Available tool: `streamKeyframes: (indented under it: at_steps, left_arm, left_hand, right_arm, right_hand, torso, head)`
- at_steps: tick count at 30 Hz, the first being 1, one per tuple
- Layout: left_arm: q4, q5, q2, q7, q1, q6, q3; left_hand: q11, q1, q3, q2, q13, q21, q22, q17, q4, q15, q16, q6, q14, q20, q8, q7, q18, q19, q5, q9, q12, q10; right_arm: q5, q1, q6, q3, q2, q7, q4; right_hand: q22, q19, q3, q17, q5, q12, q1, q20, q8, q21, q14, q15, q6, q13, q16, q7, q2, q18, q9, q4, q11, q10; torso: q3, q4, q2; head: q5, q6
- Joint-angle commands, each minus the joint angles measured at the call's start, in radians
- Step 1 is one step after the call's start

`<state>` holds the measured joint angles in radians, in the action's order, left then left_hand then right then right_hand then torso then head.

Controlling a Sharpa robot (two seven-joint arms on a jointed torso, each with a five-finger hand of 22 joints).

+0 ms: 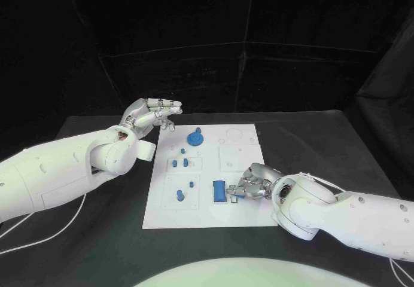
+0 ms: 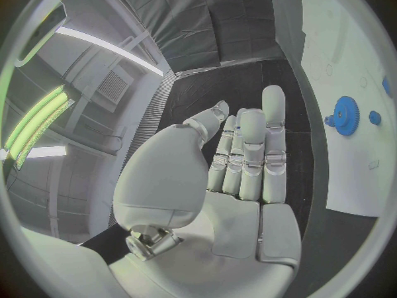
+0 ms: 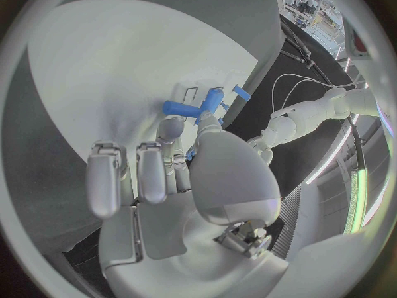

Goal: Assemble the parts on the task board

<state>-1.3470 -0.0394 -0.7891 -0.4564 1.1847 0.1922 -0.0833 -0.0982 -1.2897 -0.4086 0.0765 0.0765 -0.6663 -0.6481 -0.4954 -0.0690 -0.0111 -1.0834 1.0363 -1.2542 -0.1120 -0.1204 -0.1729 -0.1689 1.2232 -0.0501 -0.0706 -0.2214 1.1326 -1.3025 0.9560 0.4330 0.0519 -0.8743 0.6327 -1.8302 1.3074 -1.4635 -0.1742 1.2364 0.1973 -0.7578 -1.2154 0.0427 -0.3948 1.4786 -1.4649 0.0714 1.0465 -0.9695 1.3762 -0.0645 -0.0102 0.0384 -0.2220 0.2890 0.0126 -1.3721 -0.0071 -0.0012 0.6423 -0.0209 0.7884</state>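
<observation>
Item 1: flat white rectangular task board (image 1: 244,209), lying on the black tabletop (image 1: 345,143) between the 2 arms, so that either hand could reach its recesses.

Item 2: right hand (image 1: 248,184), silver, held over the board's near right part. Its fingers (image 3: 171,129) were pinched with the thumb on a small blue part (image 3: 211,103); in the right wrist view this part stood just beyond the fingertips, crossing a blue rectangular block part (image 1: 220,191) at the board. Judged purpose: seating the small piece at or beside the block.

Item 3: left hand (image 1: 152,113), silver, held above the tabletop off the board's far left corner. Fingers (image 2: 248,152) extended, close together, grasping nothing; judged parked clear of the work.

Item 4: round blue toothed gear part (image 1: 195,139), standing on the board's far section, near the left fingertips but apart from them.

Item 5: several small blue peg parts (image 1: 179,162), lying on the board's left column, between the 2 hands, untouched.
</observation>
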Motion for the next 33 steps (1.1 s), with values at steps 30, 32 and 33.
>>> streamKeyframes:
  at_steps: [30,32,33]
  left_arm:
    - [-0.002,0.003,-0.002,-0.001,0.001,-0.011,0.001]
    - [-0.002,0.003,-0.001,-0.001,0.001,-0.011,0.001]
    - [-0.002,0.003,-0.001,-0.001,0.001,-0.011,0.001]
  left_hand:
    - [0.001,-0.003,0.009,-0.013,0.001,0.008,0.003,0.004,-0.001,-0.001,0.002,-0.004,0.007,0.001,-0.006,0.0,-0.014,-0.001,0.0,0.0,-0.006,-0.007]
    - [0.001,-0.003,0.009,-0.013,0.001,0.008,0.003,0.004,-0.001,-0.001,0.002,-0.004,0.007,0.001,-0.006,0.0,-0.014,-0.001,0.0,0.0,-0.006,-0.007]
    - [0.001,-0.003,0.009,-0.013,0.001,0.008,0.003,0.004,-0.001,-0.001,0.002,-0.004,0.007,0.001,-0.006,0.0,-0.014,-0.001,0.0,0.0,-0.006,-0.007]
  right_arm:
    - [-0.052,0.001,-0.029,0.0,-0.016,0.004,-0.016]
    - [-0.053,0.001,-0.027,0.0,-0.016,0.003,-0.017]
    - [-0.053,0.001,-0.026,0.0,-0.016,0.003,-0.017]
  right_hand:
    - [0.155,-0.024,0.042,0.032,0.132,-0.004,-0.132,-0.015,0.013,0.011,-0.053,0.014,0.025,-0.015,0.014,0.012,0.081,-0.007,-0.009,-0.069,0.011,-0.017]
    - [0.155,-0.024,0.039,0.032,0.138,-0.003,-0.124,-0.014,0.014,0.011,-0.053,0.014,0.026,-0.015,0.014,0.012,0.081,-0.007,-0.009,-0.061,0.011,-0.019]
    - [0.155,-0.024,0.037,0.032,0.142,-0.003,-0.117,-0.014,0.015,0.011,-0.053,0.013,0.026,-0.015,0.014,0.011,0.082,-0.007,-0.009,-0.055,0.01,-0.019]
  torso:
    - [-0.0002,-0.0007,0.0]
    - [0.0,-0.0008,0.0]
    - [0.0001,-0.0007,0.0]
  head:
    - [-0.002,-0.001]
    - [-0.003,-0.002]
    - [-0.003,-0.002]
